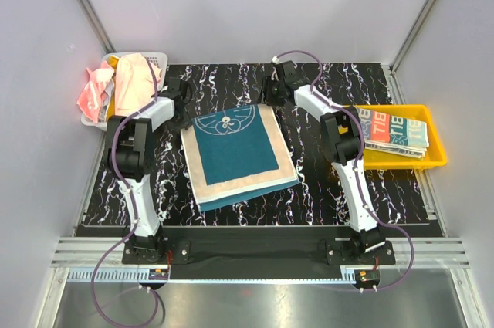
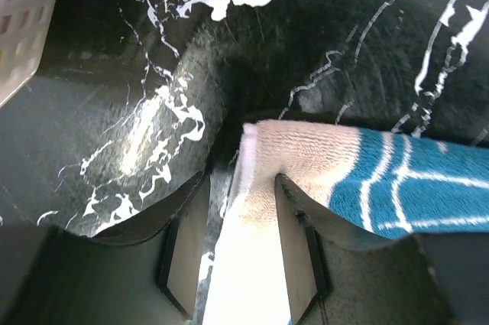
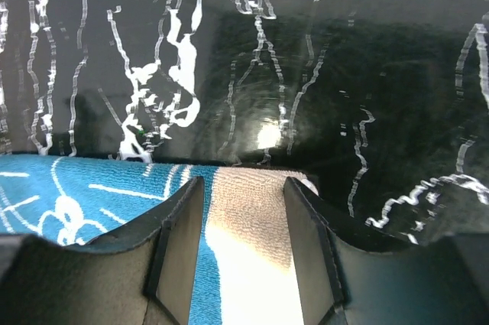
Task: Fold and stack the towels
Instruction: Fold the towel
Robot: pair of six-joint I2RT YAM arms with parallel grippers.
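A teal-and-cream patterned towel [image 1: 235,154] lies folded flat in the middle of the black marbled table. My left gripper [image 1: 180,103] is low at its far left corner. In the left wrist view the left gripper [image 2: 241,187] is open, and the cream corner of the towel [image 2: 306,149] lies between the fingers. My right gripper [image 1: 272,96] is low at the far right corner. In the right wrist view the right gripper [image 3: 243,187] is open over the cream border, with the towel's teal part [image 3: 76,187] to the left.
A white mesh basket [image 1: 158,58] at the far left holds a pale peach towel [image 1: 135,81] and a coral pink one [image 1: 93,96]; its wall shows in the left wrist view [image 2: 23,19]. A yellow tray [image 1: 436,160] on the right holds folded towels [image 1: 394,131].
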